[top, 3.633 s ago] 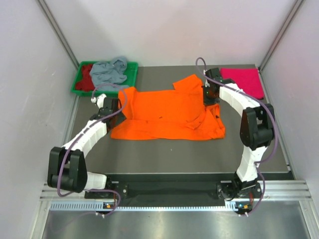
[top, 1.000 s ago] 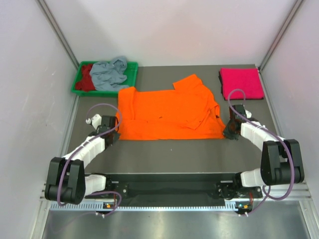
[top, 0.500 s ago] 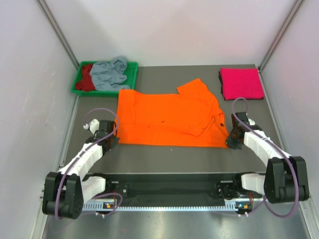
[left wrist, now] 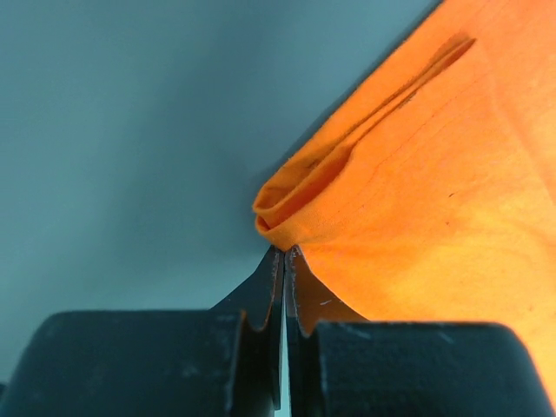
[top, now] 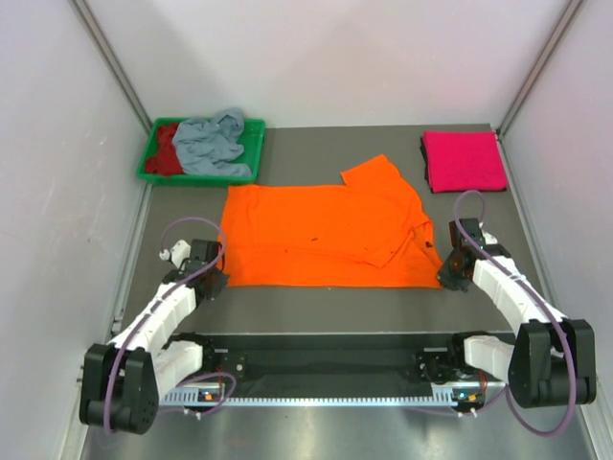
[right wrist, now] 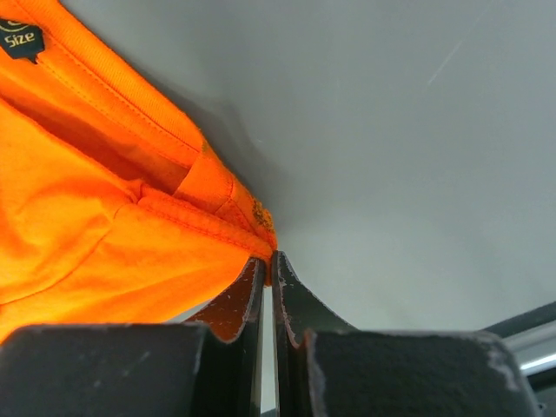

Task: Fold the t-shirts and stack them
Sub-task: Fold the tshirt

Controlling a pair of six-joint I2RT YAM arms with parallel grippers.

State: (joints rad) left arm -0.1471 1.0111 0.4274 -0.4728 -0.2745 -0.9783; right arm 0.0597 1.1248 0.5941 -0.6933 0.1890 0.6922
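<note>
Our left gripper [top: 212, 284] and right gripper [top: 447, 279] clamp the orange t-shirt [top: 321, 235] at its near corners; it spreads toward twelve o'clock, long axis nine-to-three.

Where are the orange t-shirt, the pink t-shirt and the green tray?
orange t-shirt [top: 316, 240]: top external view, middle of its spread-out body.
pink t-shirt [top: 465, 161]: top external view, centre of the folded square.
green tray [top: 253, 144]: top external view, bare part of its right wall.

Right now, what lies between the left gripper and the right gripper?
The orange t-shirt, spread on the table; left gripper and right gripper each pinch a near corner. The top view shows it.
</note>
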